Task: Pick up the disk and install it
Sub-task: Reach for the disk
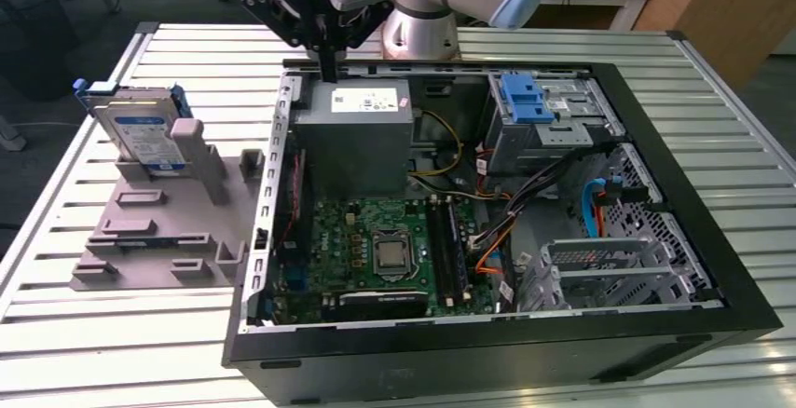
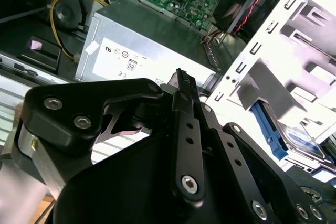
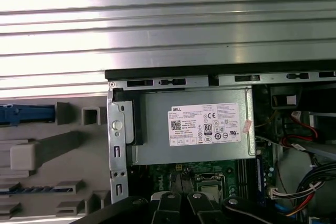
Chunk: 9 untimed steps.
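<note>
The disk [image 1: 134, 131], a silver drive with a white-and-blue label in a blue carrier, stands on edge in a gray holder [image 1: 162, 217] on the exterior view's left, outside the computer case. Its blue carrier edge [image 2: 270, 129] shows in the second wrist view and again [image 3: 26, 114] in the first wrist view. My gripper [image 1: 330, 68] hangs above the case's back left corner, over the power supply, well apart from the disk. Its black fingers [image 2: 181, 80] are together, shut on nothing.
The open black case [image 1: 696, 240] lies on a slatted metal table [image 1: 747, 129]. Inside are a gray power supply [image 1: 358, 124], a motherboard [image 1: 386, 250], cables, and a metal drive cage with a blue latch bracket [image 1: 535, 101] at the back right.
</note>
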Tool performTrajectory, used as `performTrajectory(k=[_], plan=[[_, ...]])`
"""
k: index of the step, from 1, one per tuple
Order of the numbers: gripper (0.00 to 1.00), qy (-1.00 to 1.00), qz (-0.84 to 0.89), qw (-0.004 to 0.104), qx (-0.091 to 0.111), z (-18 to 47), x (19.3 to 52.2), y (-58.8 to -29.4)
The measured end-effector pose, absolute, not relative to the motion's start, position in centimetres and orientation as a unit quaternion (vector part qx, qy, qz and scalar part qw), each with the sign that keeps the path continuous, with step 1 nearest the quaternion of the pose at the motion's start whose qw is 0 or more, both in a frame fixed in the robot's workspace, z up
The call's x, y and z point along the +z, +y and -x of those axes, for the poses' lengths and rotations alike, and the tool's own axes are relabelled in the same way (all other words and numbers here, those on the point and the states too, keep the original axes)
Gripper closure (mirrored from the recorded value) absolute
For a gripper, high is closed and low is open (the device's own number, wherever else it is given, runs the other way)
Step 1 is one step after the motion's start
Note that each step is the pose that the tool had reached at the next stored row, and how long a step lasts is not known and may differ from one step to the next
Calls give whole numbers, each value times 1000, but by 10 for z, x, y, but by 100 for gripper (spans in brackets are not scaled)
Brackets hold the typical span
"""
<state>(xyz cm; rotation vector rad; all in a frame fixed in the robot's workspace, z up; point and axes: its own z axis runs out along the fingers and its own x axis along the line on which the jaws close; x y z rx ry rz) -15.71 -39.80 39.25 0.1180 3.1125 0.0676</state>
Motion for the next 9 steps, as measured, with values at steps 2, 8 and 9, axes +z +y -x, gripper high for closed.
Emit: performTrajectory(k=[2, 8, 9], plan=[[89, 999, -38, 13, 22, 158, 392, -398], [89, 999, -38, 13, 22, 161, 392, -397], [89, 999, -38, 13, 22, 162, 392, -397]])
